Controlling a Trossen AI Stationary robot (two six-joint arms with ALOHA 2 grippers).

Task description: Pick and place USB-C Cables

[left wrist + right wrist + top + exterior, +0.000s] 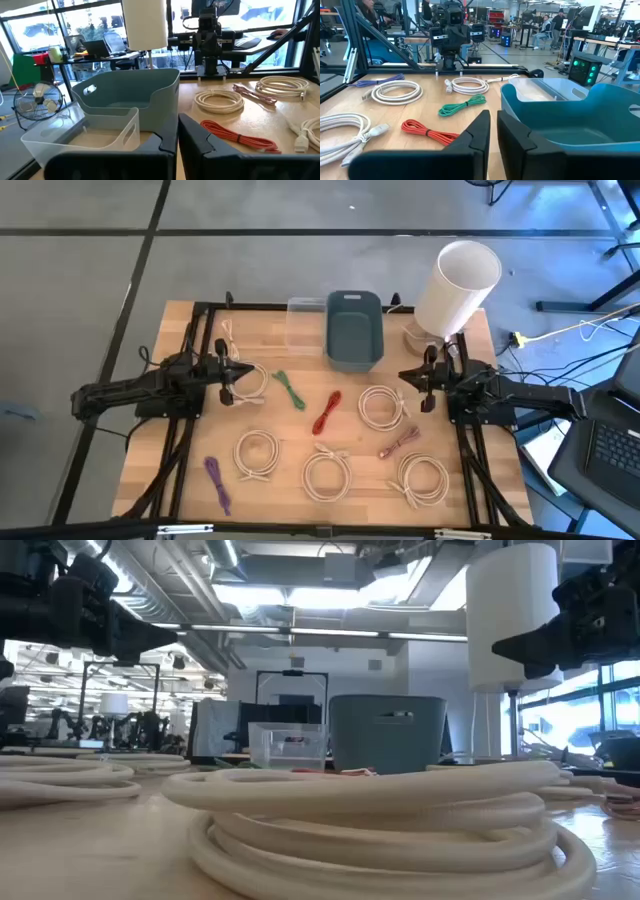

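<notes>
Blue-grey plastic bin (354, 330) flanked by left gripper (229, 383) and right gripper (427, 388), jaws narrow, empty. No cable grasped; pick judged next.

Low view: one cream coil (390, 825) fills the foreground, cut off at the bottom edge and hiding most of the desk (90, 850) behind it. The white cylinder (512, 615) and both arms run off the top.
</notes>
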